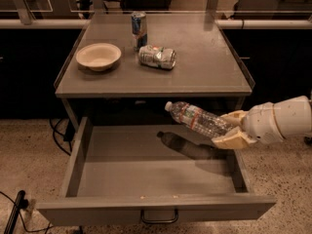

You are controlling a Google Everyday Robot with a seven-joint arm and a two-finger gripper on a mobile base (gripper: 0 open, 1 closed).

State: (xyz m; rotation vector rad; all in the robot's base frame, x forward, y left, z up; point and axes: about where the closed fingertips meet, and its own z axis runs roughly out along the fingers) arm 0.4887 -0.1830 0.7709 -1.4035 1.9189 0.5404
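My gripper (230,129) reaches in from the right, over the right side of the open drawer (151,172). Its tan fingers (233,139) are shut on the base of a clear plastic water bottle (197,119). The bottle lies nearly level with its white cap pointing up and left, hanging above the drawer floor just below the tabletop's front edge. Its shadow falls on the drawer bottom. On the tabletop (204,57) stand a tall slim can (139,29), a crushed can lying on its side (157,56) and a beige bowl (98,56).
The drawer is pulled far out, with a handle (158,217) on its front panel. Cables (58,130) trail on the speckled floor at the left, beside a black object (14,211). Dark counters and chairs stand behind the table.
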